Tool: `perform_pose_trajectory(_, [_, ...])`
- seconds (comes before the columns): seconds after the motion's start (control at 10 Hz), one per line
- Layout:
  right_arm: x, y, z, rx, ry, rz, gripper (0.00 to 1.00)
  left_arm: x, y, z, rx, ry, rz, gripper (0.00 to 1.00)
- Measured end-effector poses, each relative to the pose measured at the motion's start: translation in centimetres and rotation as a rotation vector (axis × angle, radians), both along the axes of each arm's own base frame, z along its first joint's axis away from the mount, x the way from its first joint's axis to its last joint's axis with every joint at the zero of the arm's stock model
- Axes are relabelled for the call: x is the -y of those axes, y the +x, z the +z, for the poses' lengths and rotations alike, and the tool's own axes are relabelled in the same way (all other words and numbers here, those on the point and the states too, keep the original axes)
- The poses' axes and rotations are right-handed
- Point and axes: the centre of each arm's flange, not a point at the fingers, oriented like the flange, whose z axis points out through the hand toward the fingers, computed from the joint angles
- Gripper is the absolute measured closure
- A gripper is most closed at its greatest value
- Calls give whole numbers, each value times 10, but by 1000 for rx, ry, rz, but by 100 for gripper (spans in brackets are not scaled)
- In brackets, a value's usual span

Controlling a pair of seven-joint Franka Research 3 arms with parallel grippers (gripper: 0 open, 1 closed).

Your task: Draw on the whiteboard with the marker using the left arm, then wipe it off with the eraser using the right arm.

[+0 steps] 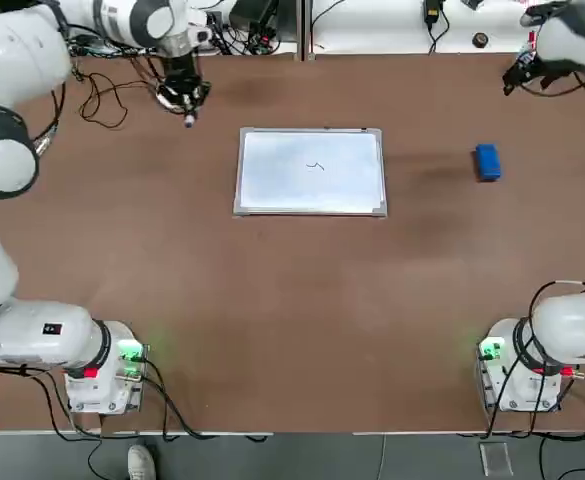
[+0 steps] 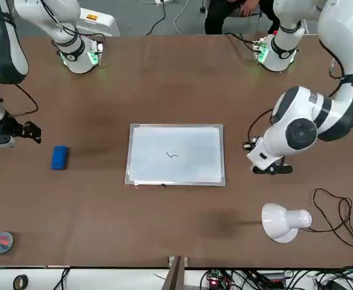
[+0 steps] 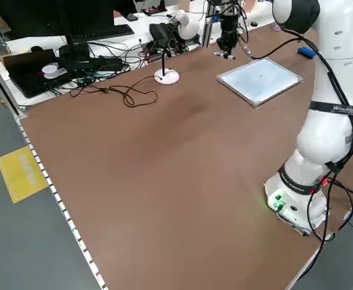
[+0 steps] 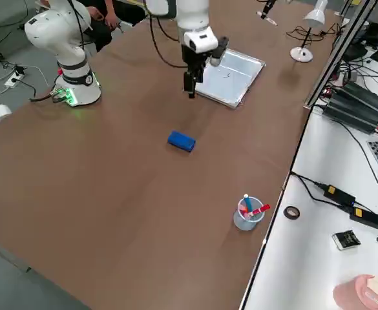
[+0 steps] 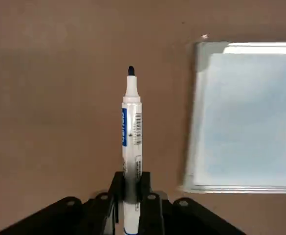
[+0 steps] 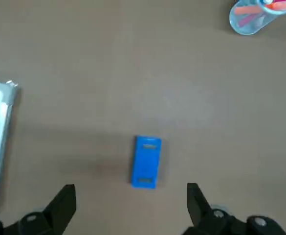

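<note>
Whiteboard: the whiteboard (image 1: 310, 171) lay flat in the middle of the table (image 1: 272, 320), a small dark squiggle (image 1: 316, 166) drawn near its centre.
Left gripper: the left gripper (image 1: 184, 97) hung over bare table off the board's far-left corner in the top view — well apart from the drawing surface, near a tangle of black cable (image 1: 102, 95).
Left grip: its jaws were clamped tight on the marker (image 5: 131, 142); in the left wrist view the pen stuck straight out from between the fingers (image 5: 147, 205), dark tip clear of the board's edge and pointing at the brown tabletop.
Eraser: the eraser (image 1: 487, 162) sat on the table to the right of the board in the top view, well apart from it, untouched.
Right gripper: the right gripper (image 6: 131, 203) hovered above the eraser with its jaws spread wide and nothing between them — the blue block showed between the two fingertips in the right wrist view, lower down on the table.
Cup: a clear cup (image 4: 247, 213) holding red items stood near the table's far edge, beyond the eraser.
Lamp: a small white desk lamp (image 2: 283, 222) stood on the table near the left gripper.
</note>
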Motion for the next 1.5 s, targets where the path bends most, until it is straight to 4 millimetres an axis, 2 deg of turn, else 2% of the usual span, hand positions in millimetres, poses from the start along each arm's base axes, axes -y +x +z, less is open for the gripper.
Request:
perform_pose_trajectory(0.3, [11, -2, -35, 42, -4, 18, 0, -77, 6, -27, 39, -14, -76, 83])
perform_pose_trajectory(0.4, [13, -1, -49, 52, -7, 36, 0, -96, 3, -43, 59, -2, -88, 83])
perform_pose_trajectory(0.6, [16, -1, -78, 64, -14, 80, 0, -120, -10, -78, 100, 28, -104, 83])
perform_pose_trajectory(0.9, [22, -6, -121, 37, -18, 127, 0, -145, -32, -121, 136, 12, -82, 83])
perform_pose_trajectory(1.1, [24, -10, -143, 3, -15, 140, 0, -148, -44, -141, 149, -2, -55, 83])
perform_pose_trajectory(1.5, [25, -15, -159, -78, -5, 144, 1, -146, -58, -163, 167, -3, 22, 83])
